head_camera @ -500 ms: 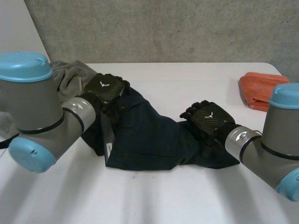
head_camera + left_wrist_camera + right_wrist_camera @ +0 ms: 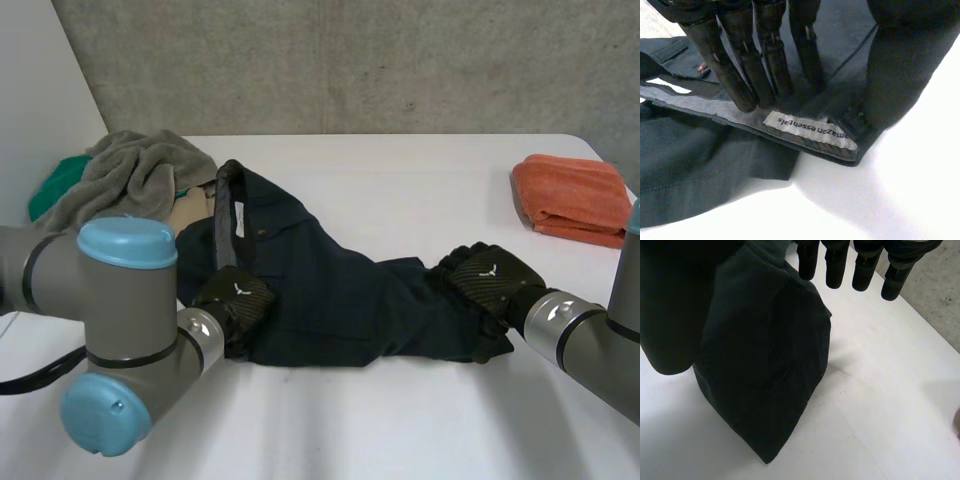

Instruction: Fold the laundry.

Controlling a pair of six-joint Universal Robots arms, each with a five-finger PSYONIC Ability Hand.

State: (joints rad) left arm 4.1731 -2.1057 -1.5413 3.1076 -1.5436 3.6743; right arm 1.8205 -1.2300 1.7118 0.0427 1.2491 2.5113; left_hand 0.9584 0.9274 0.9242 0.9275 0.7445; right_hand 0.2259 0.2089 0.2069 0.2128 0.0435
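Evidently a pair of dark navy trousers (image 2: 320,290) is spread across the white table (image 2: 420,180) between the two hands, crumpled and not yet folded. The waistband (image 2: 232,215) is turned open so that its pale lining is shown, and it runs away from the left hand (image 2: 235,298), which is set on its near end. There the fingers (image 2: 735,80) are held straight and pressed onto the lining, the thumb (image 2: 895,75) is laid on the dark cloth beside them, and a white brand label (image 2: 810,131) is seen just past the fingertips. No cloth is seen gathered between fingers and thumb, so the hand is judged to be pressing, not clasping.

The leg end (image 2: 765,370) lies under the palm of the right hand (image 2: 488,278). That hand's fingers (image 2: 832,267) are extended with their tips clear of the cloth over bare table, and nothing is clasped.

The step in hand is judged to be the flattening and squaring of the trousers before a first fold. For the next move, a firm pinch on the waistband corner and on the leg hem would be needed, so that the cloth can be drawn taut.

A grey towel (image 2: 135,175) and a green cloth (image 2: 55,185) are heaped beyond the left hand. A folded orange towel (image 2: 570,195) is kept well beyond the right hand.
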